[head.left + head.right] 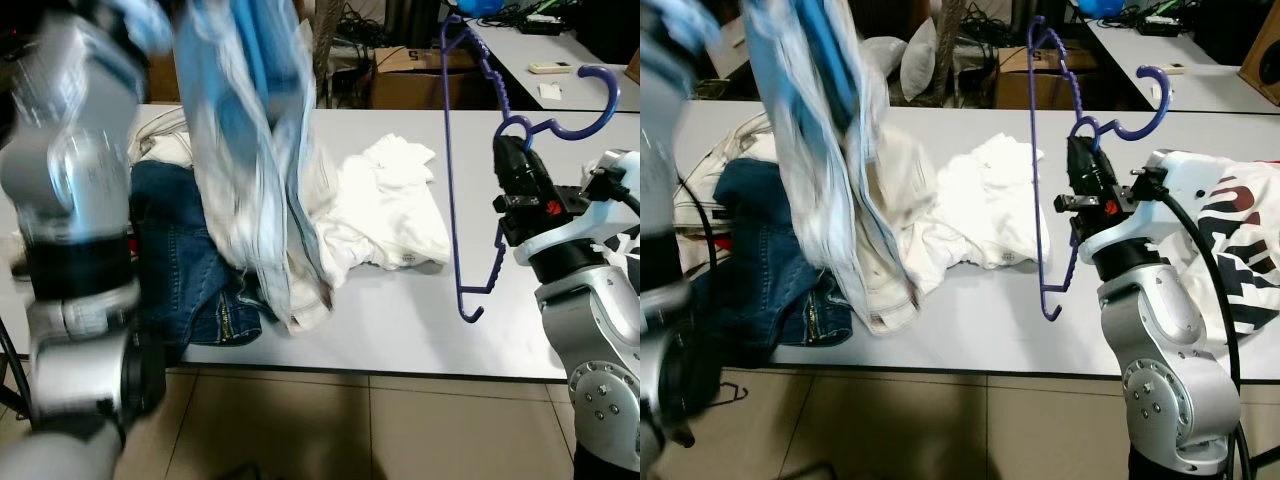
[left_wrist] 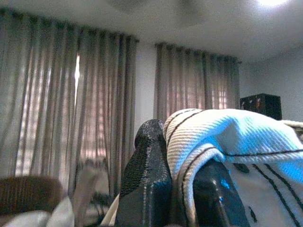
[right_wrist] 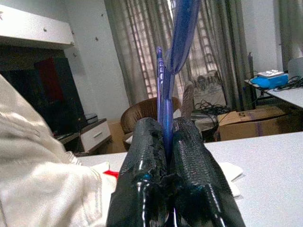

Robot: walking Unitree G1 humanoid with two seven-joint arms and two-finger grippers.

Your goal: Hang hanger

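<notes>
At 3 o'clock in our head views, our right hand [image 1: 520,165] is raised over the white desk [image 1: 400,320], its two black fingers [image 3: 189,161] pressed tight together on the purple hanger [image 1: 455,180]. The hanger hangs turned on its side above the desk: its hook curls out toward 2 o'clock beyond the hand, and its long bar drops straight down toward 6 o'clock to a small upturned end just above the desk's near edge.

At 11 o'clock, our left hand [image 2: 182,189] is lifted high, its fingers closed on a pair of pale blue and white jeans. The garment trails down in a long blurred column to the desk.

Beneath it lie dark blue jeans [image 1: 190,260] at 9 o'clock and a crumpled white shirt [image 1: 395,215] near the centre, just beside the hanger's bar. Another white printed cloth [image 1: 1240,240] lies at 3 o'clock behind our right arm.
</notes>
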